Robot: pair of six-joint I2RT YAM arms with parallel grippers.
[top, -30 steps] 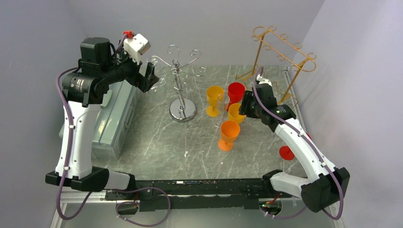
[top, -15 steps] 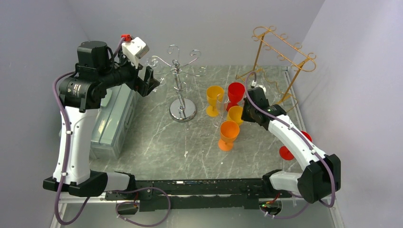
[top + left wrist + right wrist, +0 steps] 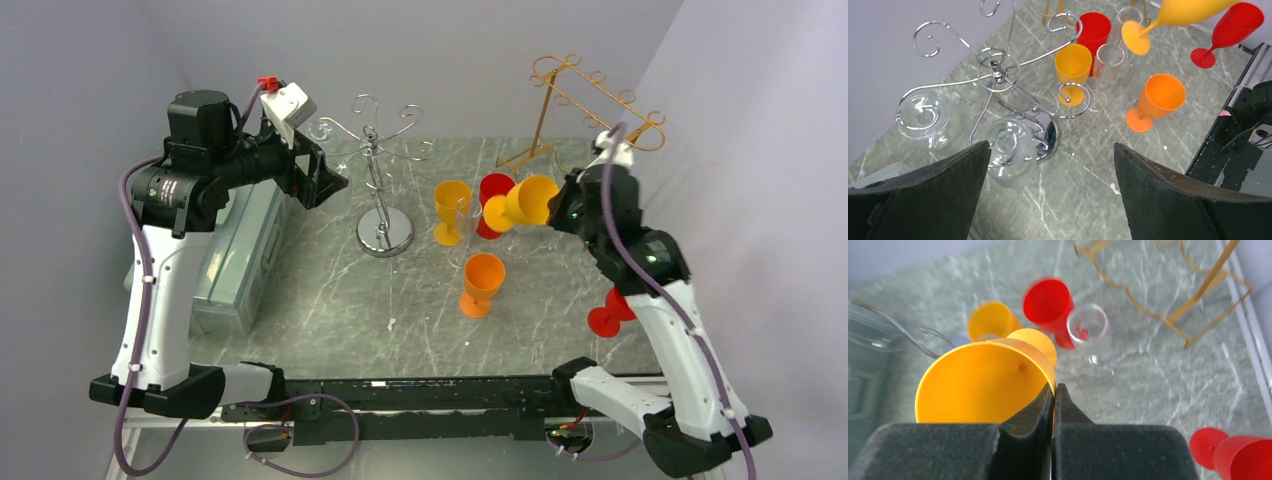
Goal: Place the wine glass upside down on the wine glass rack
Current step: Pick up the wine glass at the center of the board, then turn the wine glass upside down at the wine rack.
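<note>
The right claw [image 3: 1053, 390] is shut tight on the rim of a yellow wine glass [image 3: 978, 385]. The glass is up in the air and tipped on its side. Its round foot points toward the silver rack [image 3: 380, 180].

The held glass is to the right of the silver rack, above a bunch of glasses standing on the worktop [image 3: 330, 300]. In that bunch are another yellow glass [image 3: 452, 210], a red glass [image 3: 495, 195], a clear glass [image 3: 468, 225] and an orange glass [image 3: 482, 283]. The orange one stands nearest the front.

Far to the right of the silver rack, near the edge, a second red glass [image 3: 610, 310] stands upright. Behind it, at the back right, stands the gold rack [image 3: 590, 110].

The left claw [image 3: 1050, 150] is wide open and holds nothing. It hangs up high, just left of the silver rack. Two clear glasses [image 3: 923, 120] hang upside down from the rack's curly arms. A grey box [image 3: 235, 250] sits on the worktop further left of the rack.
</note>
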